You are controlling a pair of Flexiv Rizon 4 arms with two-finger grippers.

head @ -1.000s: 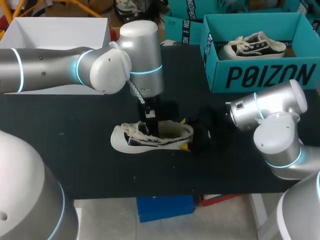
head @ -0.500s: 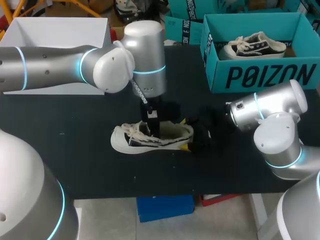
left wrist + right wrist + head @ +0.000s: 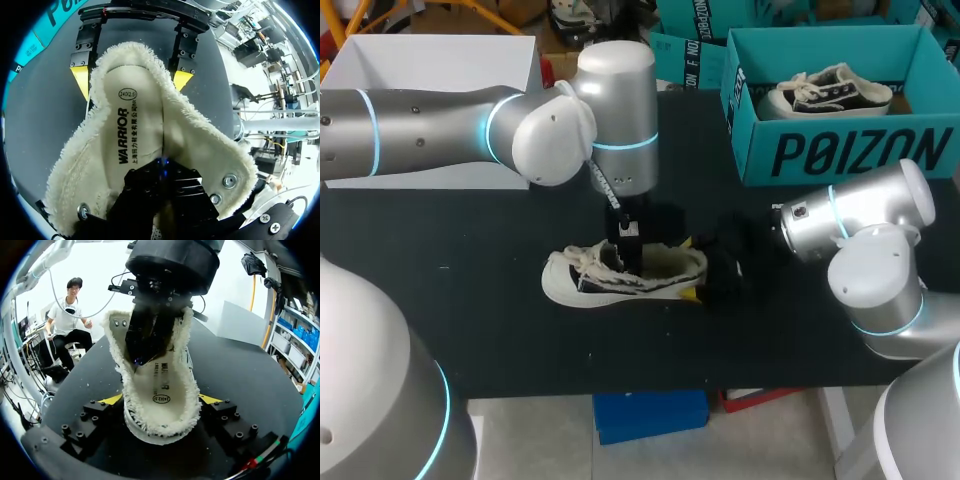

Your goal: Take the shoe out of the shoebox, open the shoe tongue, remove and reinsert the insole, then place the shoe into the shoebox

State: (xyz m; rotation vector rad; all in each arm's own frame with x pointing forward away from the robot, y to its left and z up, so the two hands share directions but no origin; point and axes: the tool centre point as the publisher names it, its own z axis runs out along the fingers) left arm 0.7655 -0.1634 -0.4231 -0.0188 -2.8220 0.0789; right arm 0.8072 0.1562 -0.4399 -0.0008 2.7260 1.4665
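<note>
While the right gripper (image 3: 161, 399) pinches its heel, the shoe (image 3: 605, 284) (fleece-lined) stands upright.

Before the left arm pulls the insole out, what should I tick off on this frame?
1. Shoe out of the shoebox, on the table: ok.
2. Right gripper at the heel, a yellow tip against each side: ok.
3. Shoe mouth spread, insole exposed: ok.
4. Left gripper reaching into the shoe above the insole: ok.
5. Left gripper's hold on the insole: not yet; whether the fingers are open inside the shoe, cannot tell.
</note>
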